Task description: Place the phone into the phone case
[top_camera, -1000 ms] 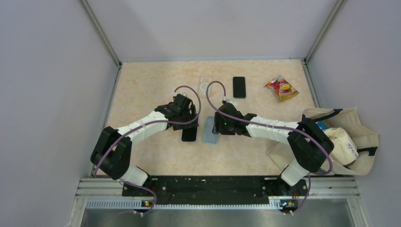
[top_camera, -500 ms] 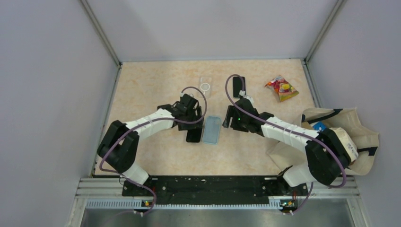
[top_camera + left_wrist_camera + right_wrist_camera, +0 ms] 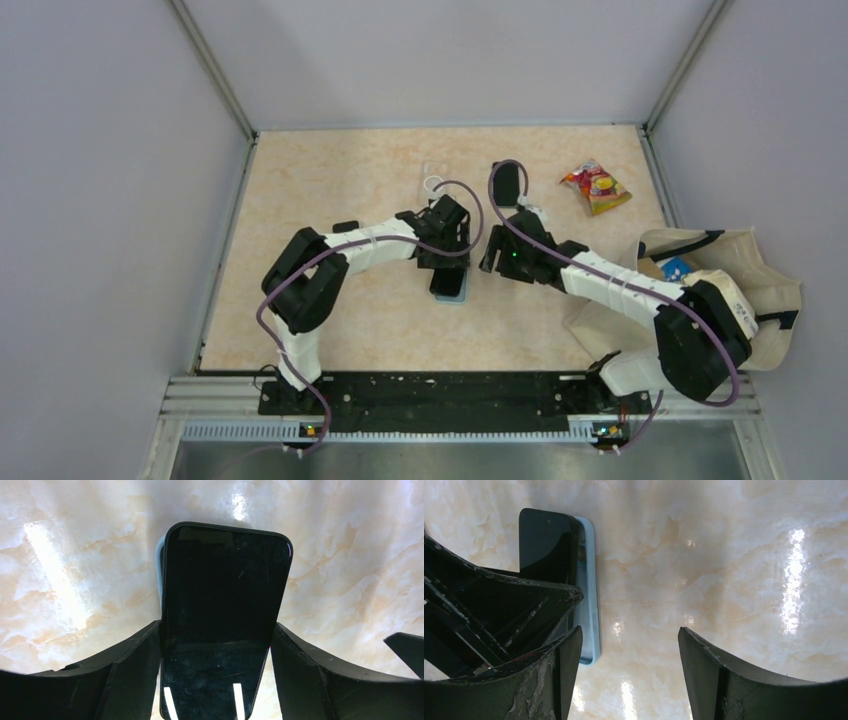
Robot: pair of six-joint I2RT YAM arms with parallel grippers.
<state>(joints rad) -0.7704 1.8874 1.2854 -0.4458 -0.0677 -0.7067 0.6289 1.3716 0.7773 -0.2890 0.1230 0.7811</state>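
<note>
My left gripper (image 3: 447, 262) is shut on a black phone (image 3: 225, 595), its fingers pressed on the phone's two long sides (image 3: 216, 630). The phone lies over a light blue phone case (image 3: 451, 297). Only a thin strip of the case shows along the phone's left side in the left wrist view (image 3: 160, 565). In the right wrist view the phone (image 3: 546, 535) lies on the case (image 3: 588, 605), and the case's right rim sticks out beside it. My right gripper (image 3: 493, 252) is open and empty (image 3: 629, 635), just right of the case.
A second black phone (image 3: 507, 183) and a clear case (image 3: 432, 178) lie at the back of the table. A red and yellow snack packet (image 3: 596, 187) is at the back right. A cloth tote bag (image 3: 745, 300) with items in it sits at the right edge.
My left gripper has carried the phone to the right, onto the blue case. My right gripper has let go of the case and moved off to its right.
</note>
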